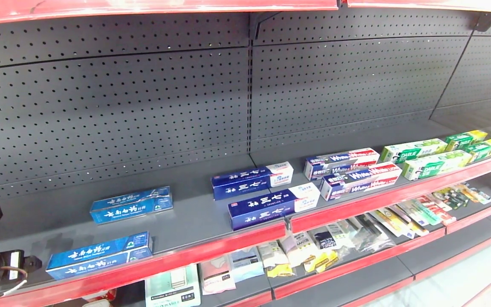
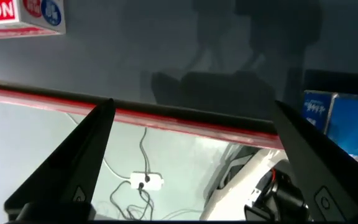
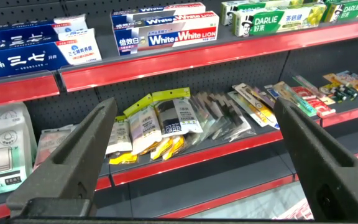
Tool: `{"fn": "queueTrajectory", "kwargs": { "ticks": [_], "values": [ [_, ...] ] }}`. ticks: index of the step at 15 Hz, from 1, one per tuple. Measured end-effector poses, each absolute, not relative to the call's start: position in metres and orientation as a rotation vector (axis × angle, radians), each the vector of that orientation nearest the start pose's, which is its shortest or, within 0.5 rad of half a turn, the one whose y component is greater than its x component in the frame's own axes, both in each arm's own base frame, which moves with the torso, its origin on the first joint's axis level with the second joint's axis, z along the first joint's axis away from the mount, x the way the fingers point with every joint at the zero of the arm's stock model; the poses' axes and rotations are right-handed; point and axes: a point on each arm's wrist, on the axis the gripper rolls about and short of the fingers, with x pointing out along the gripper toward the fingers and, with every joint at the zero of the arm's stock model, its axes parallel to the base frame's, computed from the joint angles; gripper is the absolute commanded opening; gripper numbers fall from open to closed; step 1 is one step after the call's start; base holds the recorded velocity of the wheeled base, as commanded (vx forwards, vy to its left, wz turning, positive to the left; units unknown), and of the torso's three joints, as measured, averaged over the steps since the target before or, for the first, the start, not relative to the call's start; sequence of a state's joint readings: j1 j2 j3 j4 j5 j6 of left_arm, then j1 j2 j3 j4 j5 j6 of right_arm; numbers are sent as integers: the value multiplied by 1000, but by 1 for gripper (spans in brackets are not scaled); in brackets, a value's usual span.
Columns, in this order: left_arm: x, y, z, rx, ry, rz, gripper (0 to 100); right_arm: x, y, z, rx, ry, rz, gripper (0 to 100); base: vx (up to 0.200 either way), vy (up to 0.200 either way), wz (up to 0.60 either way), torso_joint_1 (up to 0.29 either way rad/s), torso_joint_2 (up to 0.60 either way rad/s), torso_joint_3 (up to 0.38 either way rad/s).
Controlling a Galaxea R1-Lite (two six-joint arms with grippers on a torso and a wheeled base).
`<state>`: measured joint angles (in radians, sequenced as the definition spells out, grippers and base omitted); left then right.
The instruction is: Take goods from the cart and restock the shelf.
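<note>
The shelf (image 1: 194,213) is carrying toothpaste boxes (image 1: 262,211), lying in pairs along its red front edge. The left gripper (image 2: 192,104) is hovering over that edge with its fingers spread apart, holding nothing. The right gripper (image 3: 196,102) is facing the shelf's lower tier, fingers likewise apart and empty.

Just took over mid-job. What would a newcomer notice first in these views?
The grey shelf under a dark pegboard wall, lined with light blue boxes at its left, dark blue boxes in the middle and green boxes to the right. Below it, packets crowd the lower shelf. The left gripper and right gripper are open, holding nothing.
</note>
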<state>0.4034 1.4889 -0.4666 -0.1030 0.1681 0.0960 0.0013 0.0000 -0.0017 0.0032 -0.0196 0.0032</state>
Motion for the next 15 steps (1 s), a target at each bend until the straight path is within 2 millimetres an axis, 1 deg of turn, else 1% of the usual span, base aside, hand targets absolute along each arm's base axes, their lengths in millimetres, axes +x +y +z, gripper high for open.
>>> {"fn": "queueTrajectory", "kwargs": {
  "ticks": [4, 9, 15],
  "values": [
    [178, 77, 105, -42, 957, 435, 100, -23, 0, 76, 3, 1, -18, 100, 0, 0, 0, 0, 0, 0],
    [181, 77, 103, -43, 957, 426, 100, -23, 0, 76, 3, 1, -19, 100, 0, 0, 0, 0, 0, 0],
    [186, 71, 103, -41, 940, 399, 100, -23, 0, 76, 3, 1, -18, 100, 0, 0, 0, 0, 0, 0]
  ]
}}
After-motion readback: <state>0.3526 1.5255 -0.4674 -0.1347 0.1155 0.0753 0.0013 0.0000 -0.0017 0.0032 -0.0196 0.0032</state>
